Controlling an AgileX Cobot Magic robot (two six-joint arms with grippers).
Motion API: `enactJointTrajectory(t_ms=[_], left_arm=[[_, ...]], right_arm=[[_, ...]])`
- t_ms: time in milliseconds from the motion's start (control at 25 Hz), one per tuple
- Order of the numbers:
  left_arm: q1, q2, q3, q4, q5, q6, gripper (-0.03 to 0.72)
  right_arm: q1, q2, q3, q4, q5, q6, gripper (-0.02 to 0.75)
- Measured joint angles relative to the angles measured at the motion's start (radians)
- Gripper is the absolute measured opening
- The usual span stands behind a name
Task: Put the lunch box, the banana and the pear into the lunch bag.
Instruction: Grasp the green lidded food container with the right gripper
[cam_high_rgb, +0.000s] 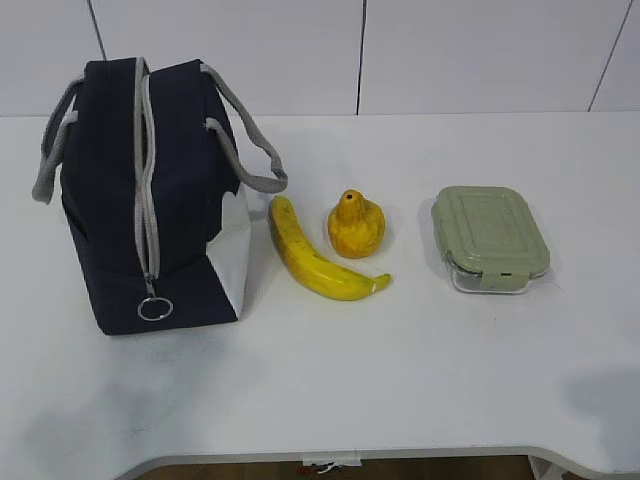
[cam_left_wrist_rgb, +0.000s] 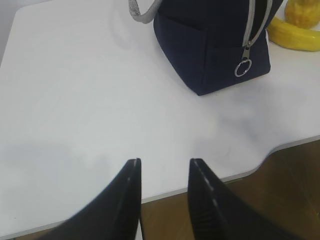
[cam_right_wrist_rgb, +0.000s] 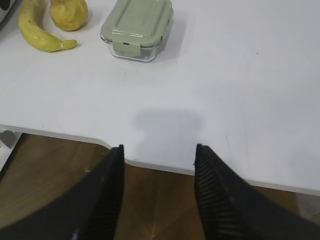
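The navy lunch bag (cam_high_rgb: 140, 200) stands at the left of the white table, zipper open, ring pull (cam_high_rgb: 155, 309) hanging at its front. It also shows in the left wrist view (cam_left_wrist_rgb: 210, 45). The banana (cam_high_rgb: 310, 255) lies just right of the bag, the pear (cam_high_rgb: 356, 226) stands behind it, and the lunch box (cam_high_rgb: 490, 238) with green lid sits further right. In the right wrist view the banana (cam_right_wrist_rgb: 37, 30), pear (cam_right_wrist_rgb: 69, 14) and lunch box (cam_right_wrist_rgb: 137, 27) lie far ahead. My left gripper (cam_left_wrist_rgb: 164, 162) and right gripper (cam_right_wrist_rgb: 159, 148) are open and empty over the table's front edge.
The table's front edge (cam_high_rgb: 330, 457) has a curved cut-out, with wooden floor (cam_right_wrist_rgb: 150, 200) below. White wall panels stand behind the table. Neither arm shows in the exterior view.
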Motion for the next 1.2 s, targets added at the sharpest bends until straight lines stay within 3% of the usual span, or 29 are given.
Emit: enactJointTrajectory(t_ms=[1200], left_arm=[[0.000,0.000,0.000,0.000,0.000,0.000,0.243]], right_arm=[[0.000,0.000,-0.004,0.002,0.000,0.000,0.380]])
